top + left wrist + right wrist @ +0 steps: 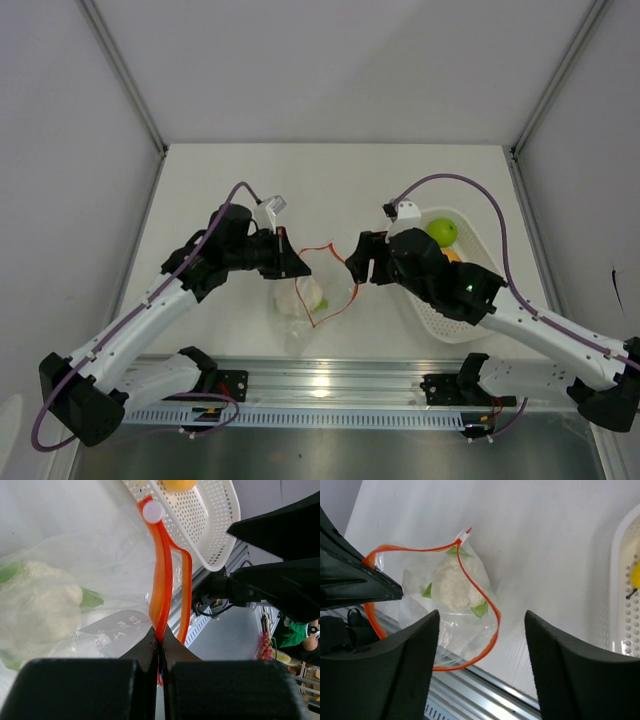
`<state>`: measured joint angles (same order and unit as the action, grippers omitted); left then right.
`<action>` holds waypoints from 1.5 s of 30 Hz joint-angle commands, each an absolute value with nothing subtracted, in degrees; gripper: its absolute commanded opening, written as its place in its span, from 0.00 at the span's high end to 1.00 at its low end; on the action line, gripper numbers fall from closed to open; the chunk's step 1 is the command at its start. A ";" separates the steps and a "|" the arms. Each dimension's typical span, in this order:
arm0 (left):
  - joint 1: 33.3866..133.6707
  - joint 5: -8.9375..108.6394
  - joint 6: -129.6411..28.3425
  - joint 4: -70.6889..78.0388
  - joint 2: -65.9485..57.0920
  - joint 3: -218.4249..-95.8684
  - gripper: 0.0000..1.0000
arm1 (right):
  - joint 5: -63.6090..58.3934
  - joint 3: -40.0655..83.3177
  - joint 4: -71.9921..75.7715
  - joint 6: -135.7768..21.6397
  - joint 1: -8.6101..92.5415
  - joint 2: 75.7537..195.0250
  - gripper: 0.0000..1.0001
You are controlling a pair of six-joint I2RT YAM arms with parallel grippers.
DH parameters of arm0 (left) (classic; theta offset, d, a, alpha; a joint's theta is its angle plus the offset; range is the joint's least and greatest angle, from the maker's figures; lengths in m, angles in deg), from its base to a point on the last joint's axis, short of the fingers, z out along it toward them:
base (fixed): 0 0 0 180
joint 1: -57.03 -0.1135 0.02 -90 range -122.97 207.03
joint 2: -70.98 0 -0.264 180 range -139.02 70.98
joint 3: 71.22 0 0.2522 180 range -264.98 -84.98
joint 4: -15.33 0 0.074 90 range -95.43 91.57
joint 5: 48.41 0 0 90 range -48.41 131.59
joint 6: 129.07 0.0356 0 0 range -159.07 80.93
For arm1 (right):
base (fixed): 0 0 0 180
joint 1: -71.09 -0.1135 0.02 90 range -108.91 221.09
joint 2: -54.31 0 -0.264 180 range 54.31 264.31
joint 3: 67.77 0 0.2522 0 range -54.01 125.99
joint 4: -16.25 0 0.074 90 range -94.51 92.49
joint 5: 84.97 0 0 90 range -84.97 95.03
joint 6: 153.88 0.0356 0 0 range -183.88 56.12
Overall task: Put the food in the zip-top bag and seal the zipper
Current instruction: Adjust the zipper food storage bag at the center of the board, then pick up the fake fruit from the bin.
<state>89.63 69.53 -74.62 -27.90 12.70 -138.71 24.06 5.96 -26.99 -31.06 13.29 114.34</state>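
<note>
The clear zip-top bag point(305, 300) lies at the table's middle front, its red-orange zipper point(340, 290) standing open in a loop. A whitish piece with green leaves point(454, 584) sits inside it. My left gripper point(161, 645) is shut on the zipper strip point(163, 580) away from its white slider point(153, 511) and holds the mouth up. My right gripper point(482, 630) is open and empty, hovering just above and right of the bag's mouth. A green fruit point(442, 232) and an orange fruit point(180, 484) lie in the white basket point(448, 315).
The white perforated basket stands at the right, under my right arm, and shows in the right wrist view point(626, 580). A metal rail point(330, 385) runs along the table's near edge. Grey walls close in the sides and back.
</note>
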 commanded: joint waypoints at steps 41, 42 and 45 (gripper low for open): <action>89.20 74.64 -75.28 -21.72 13.15 -134.11 0.99 | 24.11 -11.56 -18.17 -26.97 60.54 126.29 0.02; 89.20 74.55 -75.28 -21.81 13.15 -134.20 0.99 | 23.67 -11.56 -17.73 -27.06 60.63 127.07 0.03; 89.28 74.55 -75.28 -21.98 13.15 -134.55 0.99 | 22.17 -11.99 -16.68 -27.50 60.81 127.96 0.10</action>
